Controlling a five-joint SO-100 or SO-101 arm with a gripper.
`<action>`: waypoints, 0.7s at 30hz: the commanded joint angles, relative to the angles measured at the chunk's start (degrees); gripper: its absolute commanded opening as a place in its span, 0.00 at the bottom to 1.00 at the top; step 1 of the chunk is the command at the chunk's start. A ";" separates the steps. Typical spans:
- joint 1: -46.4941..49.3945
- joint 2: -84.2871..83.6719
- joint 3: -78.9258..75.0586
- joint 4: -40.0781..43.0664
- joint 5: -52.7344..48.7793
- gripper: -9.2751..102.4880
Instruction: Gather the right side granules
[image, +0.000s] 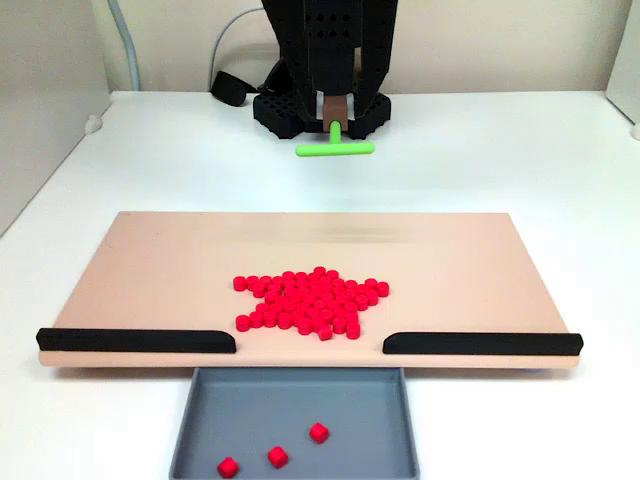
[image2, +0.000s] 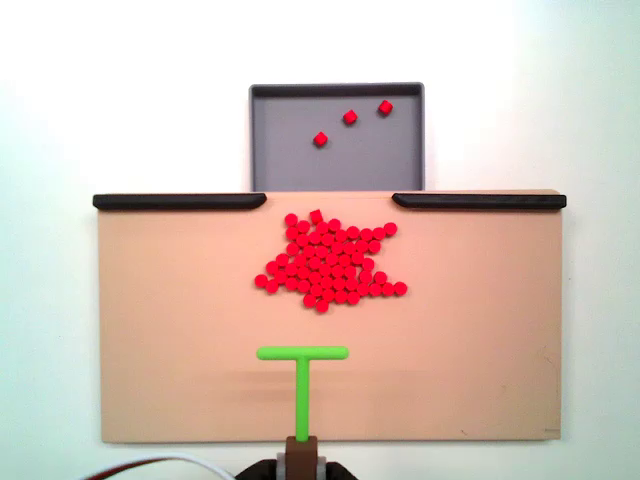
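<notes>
Granules (image: 312, 300): one tight red cluster, mid-board, sitting on the tan board (image: 150, 280) just short of the gap between the two black rails (image: 135, 341). In a fixed view the same pile (image2: 328, 262) sits centered left-to-right, slightly nearer the rail edge than the arm edge.

Arm pose: black arm (image: 330, 50) stands at the far edge of the table, folded back over its base, gripper (image: 337, 108) pointing down toward the board's far side. Green T-pusher (image: 335, 146) hangs from it, stem up into the brown block between the fingers, crossbar level. In a fixed view the crossbar of the pusher (image2: 302, 353) lies over the board, well apart from the pile, stem running back to the gripper (image2: 302, 455) at the bottom edge. Gripper is clamped around the brown block on the stem of the pusher.

Containers: grey tray (image: 190, 440) butts against the board's edge at the rail gap. Three loose red pellets inside (image: 278, 457), spread apart; same three visible in a fixed view (image2: 350, 117).

Hard to see: arm's upper part is cut off by the top edge, and the bottom edge crops the gripper in a fixed view. Can't tell whether the crossbar touches the board or floats above it.
</notes>
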 joint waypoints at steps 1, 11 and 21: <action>0.44 0.70 -1.32 -0.26 0.00 0.08; 0.00 0.79 -1.32 -0.26 -0.53 0.08; 0.70 -1.85 -1.32 -0.26 -4.13 0.08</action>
